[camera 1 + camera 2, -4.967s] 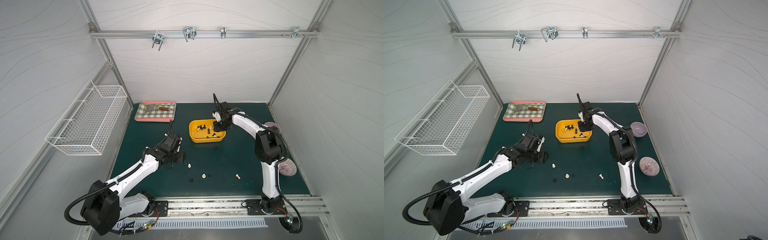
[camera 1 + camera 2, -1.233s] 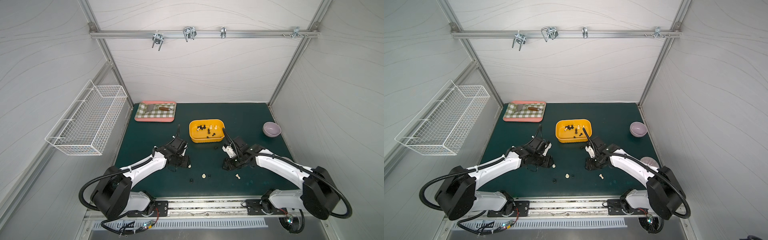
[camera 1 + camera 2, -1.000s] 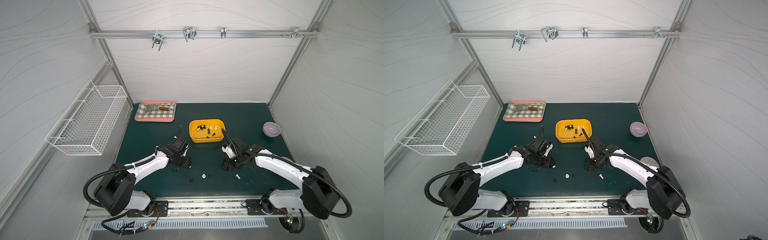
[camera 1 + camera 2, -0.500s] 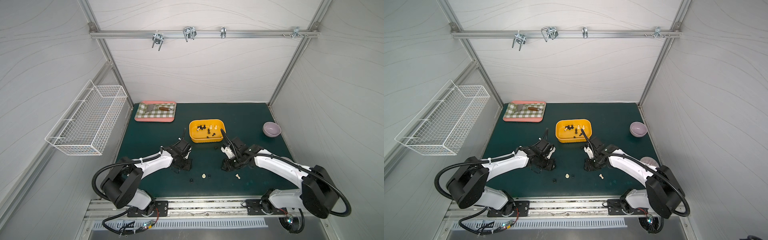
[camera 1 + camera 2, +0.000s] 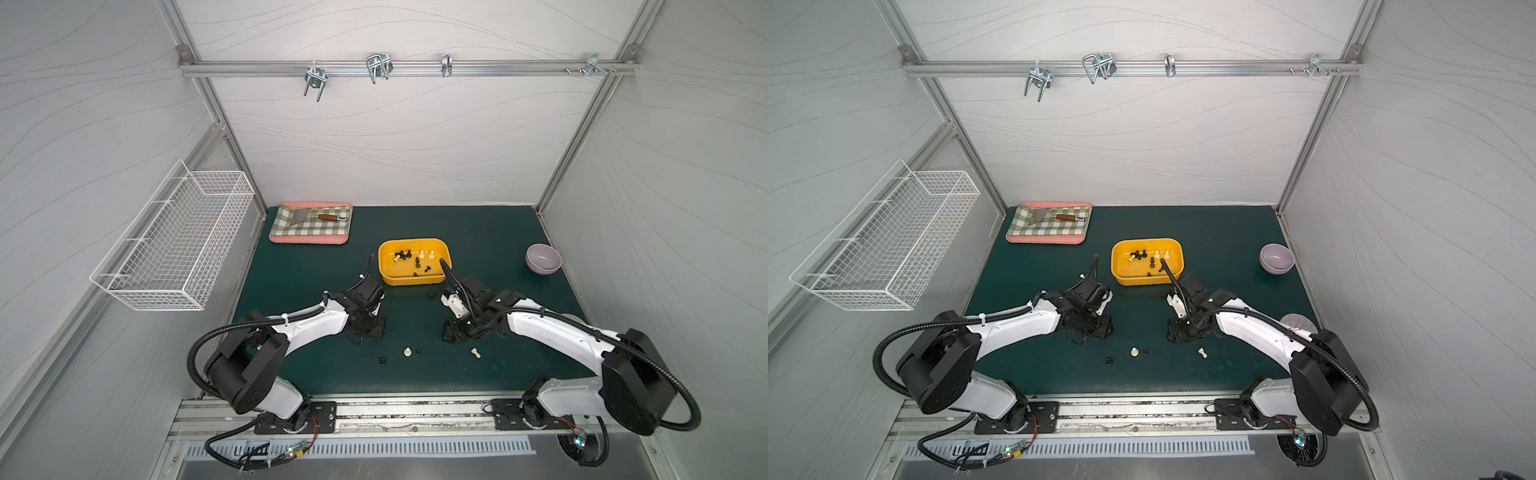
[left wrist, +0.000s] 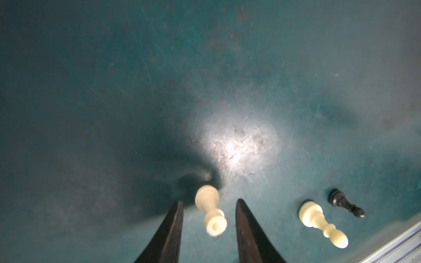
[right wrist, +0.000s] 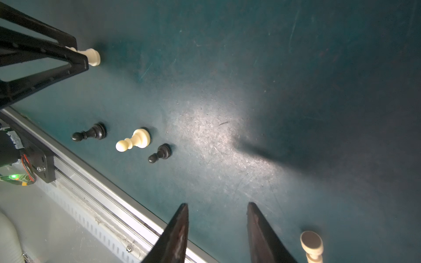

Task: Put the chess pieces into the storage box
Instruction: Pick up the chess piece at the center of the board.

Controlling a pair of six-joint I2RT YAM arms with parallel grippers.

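Observation:
The yellow storage box (image 5: 411, 282) (image 5: 1144, 280) holds several black and cream chess pieces in both top views. My left gripper (image 6: 209, 201) (image 5: 365, 330) is down at the mat, open. A cream pawn (image 6: 210, 210) lies between its fingers with a gap on each side. Beside it are another cream piece (image 6: 319, 218) and a black one (image 6: 346, 205). My right gripper (image 7: 218, 204) (image 5: 455, 332) is open and holds nothing. A cream piece (image 7: 312, 246) (image 5: 476, 353) lies just outside one finger. Two black pawns (image 7: 90, 133) (image 7: 160, 153) and a cream pawn (image 7: 134, 140) stand on the mat between the arms.
A pink-rimmed checkered tray (image 5: 309, 239) with a small trowel lies at the back left. A white wire basket (image 5: 174, 237) hangs on the left wall. A purple bowl (image 5: 543, 258) sits at the right, a ribbed dish (image 5: 1298, 322) behind the right arm. An aluminium rail (image 7: 102, 182) borders the mat's front.
My left gripper has slid right, towards the centre, and its jaws have narrowed round the cream pawn. The right arm has barely moved since it came down from the box.

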